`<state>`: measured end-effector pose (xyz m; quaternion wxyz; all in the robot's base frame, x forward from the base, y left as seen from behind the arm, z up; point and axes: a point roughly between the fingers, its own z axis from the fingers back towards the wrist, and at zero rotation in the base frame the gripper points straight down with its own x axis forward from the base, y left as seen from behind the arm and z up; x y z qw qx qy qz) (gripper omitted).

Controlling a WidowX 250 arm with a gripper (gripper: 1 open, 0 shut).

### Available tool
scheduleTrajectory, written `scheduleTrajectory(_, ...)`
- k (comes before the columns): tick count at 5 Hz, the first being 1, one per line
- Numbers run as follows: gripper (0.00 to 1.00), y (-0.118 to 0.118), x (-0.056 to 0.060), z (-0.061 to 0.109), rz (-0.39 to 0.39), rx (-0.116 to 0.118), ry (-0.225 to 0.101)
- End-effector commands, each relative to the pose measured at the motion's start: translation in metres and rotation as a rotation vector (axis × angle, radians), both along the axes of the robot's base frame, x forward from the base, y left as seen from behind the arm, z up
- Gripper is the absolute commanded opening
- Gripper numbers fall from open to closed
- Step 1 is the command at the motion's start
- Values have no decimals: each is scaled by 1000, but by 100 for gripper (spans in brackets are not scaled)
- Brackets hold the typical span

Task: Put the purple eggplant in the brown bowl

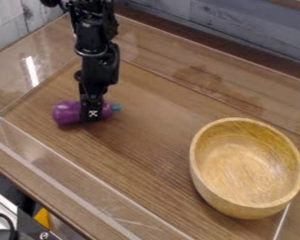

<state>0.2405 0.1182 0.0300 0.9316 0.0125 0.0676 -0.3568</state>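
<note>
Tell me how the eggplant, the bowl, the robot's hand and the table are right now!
Purple eggplant: lying on its side on the table, under the hand, outside the bowl.
Brown bowl: right way up, empty.
Hand: down at the eggplant; can't tell if it has gripped it.
Table: flat, wooden.

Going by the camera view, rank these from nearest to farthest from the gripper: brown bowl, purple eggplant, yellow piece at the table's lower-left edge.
1. Purple eggplant: right at the fingers, left side of the view.
2. Yellow piece: well below, in the lower-left corner.
3. Brown bowl: farthest, over on the right side.
</note>
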Motion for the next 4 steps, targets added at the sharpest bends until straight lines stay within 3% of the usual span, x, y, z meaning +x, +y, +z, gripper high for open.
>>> scheduleTrajectory(1, 0, 4, 3, 23, 30, 13, -68)
scheduleTrajectory(3, 0, 2, -2, 40, 68, -2, -93)
scheduleTrajectory(4, 0, -5, -2, 50, 120, -6, -129)
